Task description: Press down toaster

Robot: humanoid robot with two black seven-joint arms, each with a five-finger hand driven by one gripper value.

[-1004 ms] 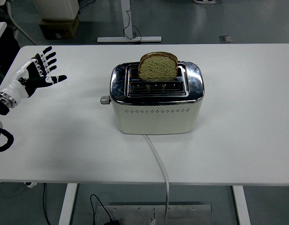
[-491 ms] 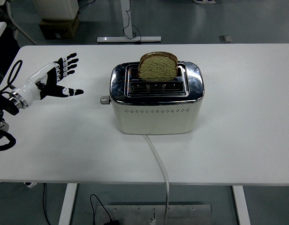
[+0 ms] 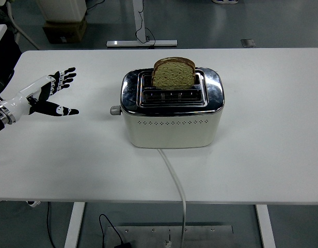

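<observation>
Nothing of the press is done yet, by the look of it. White surface (image 3: 272, 155) spans the view, largest thing present. Toaster (image 3: 172, 124) sits near its middle, cream body with a chrome top, long side facing the camera. White cord (image 3: 173, 178) runs from its base forward over the near edge.

Bread slice (image 3: 173, 74) stands upright in the rear slot, most of it above the chrome, so it reads as not lowered. Lever knob (image 3: 115, 110), small and grey, juts from the toaster's left end, high in its travel as far as can be judged.

Left hand (image 3: 45, 95) hovers over the surface well apart from the knob, fingers (image 3: 66, 75) spread wide, thumb pointing toward the toaster, holding nothing. Right hand not in view.

Left to do: close the gap to the knob, set a finger on it, push down.
</observation>
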